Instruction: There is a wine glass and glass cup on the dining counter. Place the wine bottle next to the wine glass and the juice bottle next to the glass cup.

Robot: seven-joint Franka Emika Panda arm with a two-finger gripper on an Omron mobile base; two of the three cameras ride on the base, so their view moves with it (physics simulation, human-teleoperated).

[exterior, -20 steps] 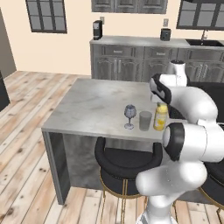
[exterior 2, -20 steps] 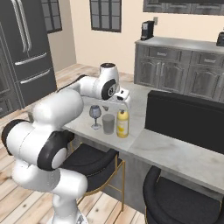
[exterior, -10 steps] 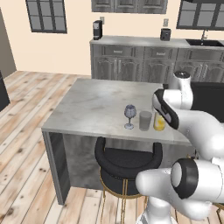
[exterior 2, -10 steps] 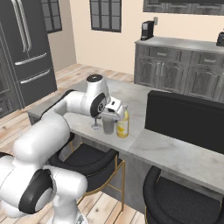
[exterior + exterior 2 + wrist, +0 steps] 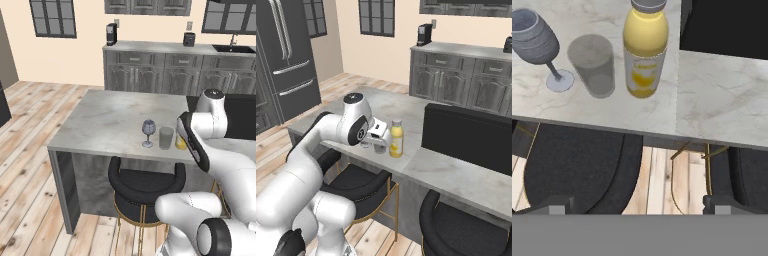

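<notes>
The yellow juice bottle (image 5: 644, 47) stands upright on the marble dining counter (image 5: 722, 100), close to its front edge. Just left of it is the grey glass cup (image 5: 592, 70), and left of that the stemmed wine glass (image 5: 534, 37). From the left base view the wine glass (image 5: 148, 131) and glass cup (image 5: 166, 138) show clearly, while my arm covers most of the juice bottle (image 5: 180, 144). My gripper (image 5: 638, 204) is open and empty, pulled back off the counter's front edge above a stool. My hand (image 5: 378, 136) sits in front of the juice bottle (image 5: 396, 138). The wine bottle is out of view.
A black round stool (image 5: 577, 165) is tucked under the counter edge below my hand, and a second stool (image 5: 466, 225) stands to the right. A raised black divider (image 5: 471, 135) rises on the counter right of the bottle. A dark fridge (image 5: 286, 60) stands at the left.
My hand has drawn back and down from above the juice bottle to the counter's front edge. It stayed open. The bottle, cup and wine glass have not moved.
</notes>
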